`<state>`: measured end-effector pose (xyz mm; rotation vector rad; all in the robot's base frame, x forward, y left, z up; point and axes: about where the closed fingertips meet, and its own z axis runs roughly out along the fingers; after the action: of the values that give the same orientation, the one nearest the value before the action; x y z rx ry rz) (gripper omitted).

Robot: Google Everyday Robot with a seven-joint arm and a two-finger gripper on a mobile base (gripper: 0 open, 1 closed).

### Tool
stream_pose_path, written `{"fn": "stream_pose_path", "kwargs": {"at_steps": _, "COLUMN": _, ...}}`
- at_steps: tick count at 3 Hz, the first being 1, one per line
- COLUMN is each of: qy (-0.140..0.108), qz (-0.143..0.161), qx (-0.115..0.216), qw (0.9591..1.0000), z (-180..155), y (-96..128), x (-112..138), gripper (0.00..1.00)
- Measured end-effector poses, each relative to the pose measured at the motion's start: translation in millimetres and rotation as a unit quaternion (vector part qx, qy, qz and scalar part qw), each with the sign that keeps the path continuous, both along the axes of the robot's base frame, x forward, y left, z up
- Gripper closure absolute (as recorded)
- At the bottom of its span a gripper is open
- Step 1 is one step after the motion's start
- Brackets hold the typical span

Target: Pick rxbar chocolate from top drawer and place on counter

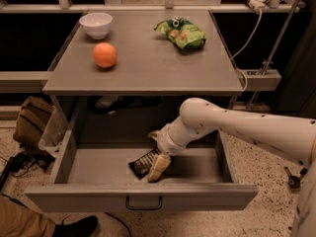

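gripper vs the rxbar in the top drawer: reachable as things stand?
Probably yes. The top drawer stands open, nothing lies over the rxbar chocolate, and the gripper is down inside the drawer right at the bar's edge, seemingly touching it.

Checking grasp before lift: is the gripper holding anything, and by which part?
Cannot tell. The gripper is down in the open drawer, against one end of the dark snack bar; a firm hold is not visible.
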<state>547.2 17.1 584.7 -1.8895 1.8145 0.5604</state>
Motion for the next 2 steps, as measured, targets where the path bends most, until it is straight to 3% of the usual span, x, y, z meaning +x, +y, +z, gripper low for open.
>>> {"fn": "stream_pose_path", "kwargs": {"at_steps": 2, "qy": 0.000, "qz": 0.000, "qx": 0.000, "qw": 1.0000, "z": 9.4, "y": -0.7, "x": 0.0, "gripper": 0.89}}
